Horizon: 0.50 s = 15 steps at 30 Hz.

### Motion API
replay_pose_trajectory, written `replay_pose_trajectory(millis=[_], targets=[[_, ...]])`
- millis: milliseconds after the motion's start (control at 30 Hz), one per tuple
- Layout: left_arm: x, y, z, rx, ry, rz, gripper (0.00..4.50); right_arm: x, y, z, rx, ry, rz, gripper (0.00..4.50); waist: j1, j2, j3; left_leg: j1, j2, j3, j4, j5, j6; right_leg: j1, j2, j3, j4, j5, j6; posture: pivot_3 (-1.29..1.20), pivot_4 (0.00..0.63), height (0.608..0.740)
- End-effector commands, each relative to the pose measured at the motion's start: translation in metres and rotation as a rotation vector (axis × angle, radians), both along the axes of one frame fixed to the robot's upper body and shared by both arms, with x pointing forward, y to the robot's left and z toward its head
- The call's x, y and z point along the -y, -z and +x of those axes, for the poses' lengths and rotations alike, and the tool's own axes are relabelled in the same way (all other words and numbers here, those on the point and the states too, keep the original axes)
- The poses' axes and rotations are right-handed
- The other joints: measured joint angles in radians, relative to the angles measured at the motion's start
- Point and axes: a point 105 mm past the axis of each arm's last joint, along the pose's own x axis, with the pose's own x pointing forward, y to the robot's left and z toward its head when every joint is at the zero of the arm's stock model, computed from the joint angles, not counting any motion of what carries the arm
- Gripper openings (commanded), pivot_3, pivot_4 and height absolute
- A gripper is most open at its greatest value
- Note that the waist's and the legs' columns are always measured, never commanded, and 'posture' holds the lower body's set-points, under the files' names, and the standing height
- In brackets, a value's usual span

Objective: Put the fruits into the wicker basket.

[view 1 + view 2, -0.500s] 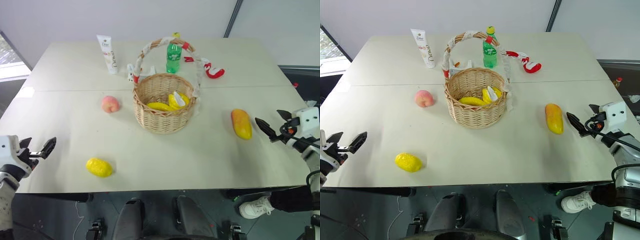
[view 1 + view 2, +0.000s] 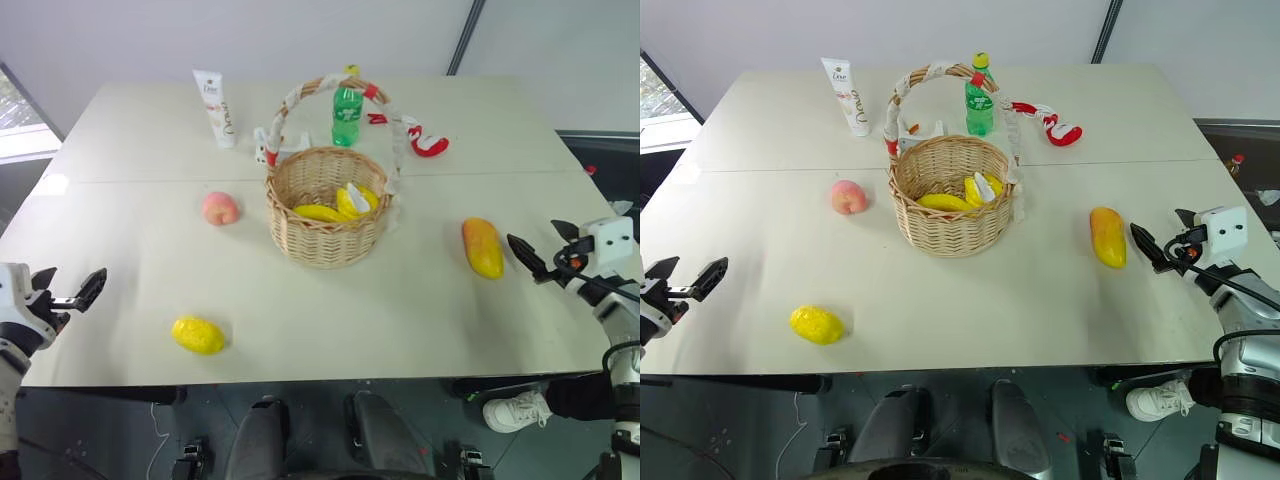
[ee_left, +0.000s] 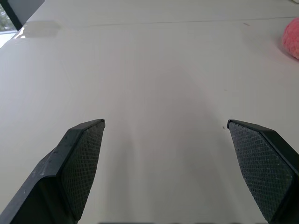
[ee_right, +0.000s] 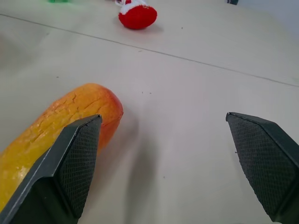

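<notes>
from the head, the wicker basket (image 2: 328, 205) sat mid-table, peach (image 2: 220, 208) left, lemon (image 2: 198, 334) nearer, mango (image 2: 483, 247) right; behind stood a green bottle (image 2: 347, 116) and a "dove" tube (image 2: 215, 107). left gripper (image 3: 166, 154) gaped wide, empty. right gripper (image 4: 168, 154) gaped wide beside the mango.

The wicker basket (image 2: 327, 205) sits mid-table – peach (image 2: 220, 208) at its nine o'clock, mango (image 2: 483, 247) at four, lemon (image 2: 198, 334) at seven. Bottle (image 2: 347, 115) and tube (image 2: 216, 108) stand behind it, at twelve and eleven
</notes>
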Motion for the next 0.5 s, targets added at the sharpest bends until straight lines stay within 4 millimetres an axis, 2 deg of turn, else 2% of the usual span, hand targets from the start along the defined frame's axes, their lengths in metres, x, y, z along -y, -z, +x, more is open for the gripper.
replay_pose_trajectory(millis=[33,133,333,433,500], targets=[[0.010,-0.018,0.008,0.039,0.059,0.048,4.50,-0.015,-0.025,0.004,0.094,-0.044,-0.022,4.44,0.000,0.000,0.000,0.000,0.000,0.000,0.000,0.000,0.000,0.000,0.000,0.000,0.000,0.000,0.000,0.00,0.150,0.740],[0.014,-0.019,0.010,0.037,0.082,0.050,4.50,-0.022,-0.030,0.003,0.112,-0.060,-0.032,4.44,0.001,0.000,0.000,0.000,0.000,0.000,0.000,0.000,0.000,0.000,0.000,0.000,0.000,0.000,0.000,0.00,0.150,0.740],[0.030,-0.029,0.025,0.033,0.195,0.041,4.50,-0.040,-0.055,-0.002,0.163,-0.133,-0.069,4.44,0.003,0.000,0.000,0.000,0.000,-0.001,0.000,0.000,0.000,0.000,0.000,0.000,0.000,0.000,0.000,0.00,0.150,0.740],[0.044,-0.036,0.041,0.039,0.225,0.027,4.50,-0.050,-0.062,-0.004,0.171,-0.173,-0.069,4.44,0.003,0.000,0.000,0.000,0.000,-0.001,0.000,0.000,0.000,0.000,0.000,0.000,0.000,0.000,0.000,0.00,0.150,0.740],[0.064,-0.037,0.059,0.010,0.256,0.065,4.50,-0.068,-0.066,-0.009,0.157,-0.263,-0.057,4.44,0.006,0.000,0.000,0.000,0.000,-0.001,0.000,0.000,0.000,0.000,0.000,0.000,0.000,0.000,0.000,0.00,0.150,0.740]])
